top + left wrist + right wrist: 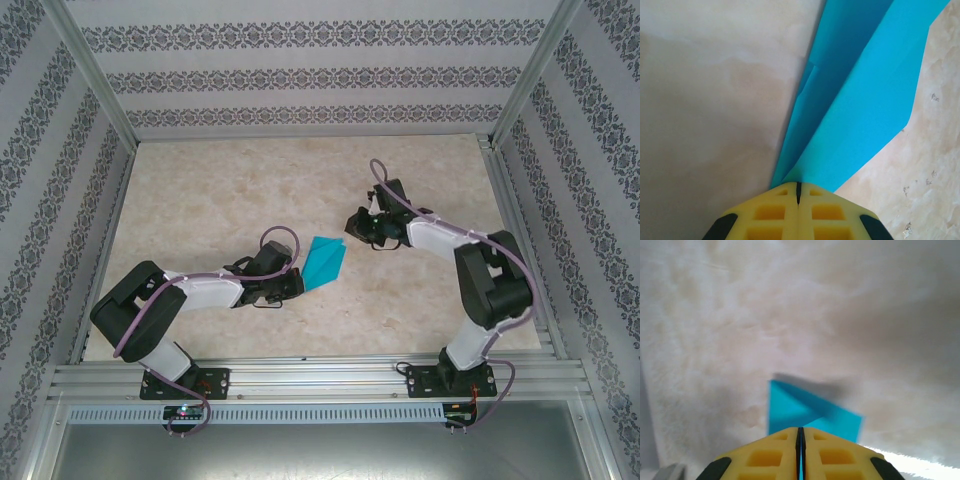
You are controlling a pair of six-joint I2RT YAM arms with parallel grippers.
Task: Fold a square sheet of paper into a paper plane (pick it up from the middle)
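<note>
My left gripper point(798, 192) is pinched shut on the pointed end of the paper plane point(860, 90), near the middle of the table point(200, 190). My right gripper point(800, 432) is closed on nothing visible, nearby but apart. Folding looks essentially finished; I judge little remains.

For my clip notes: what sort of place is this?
Probably a robot test cell: silver aluminium frame, grey patterned wallpaper panels, black-and-white robot arms by a beige marbled tabletop.

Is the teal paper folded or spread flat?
Folded: the paper shows overlapping layers and a crease, narrowing to a wedge pinched in the shut left gripper.
</note>
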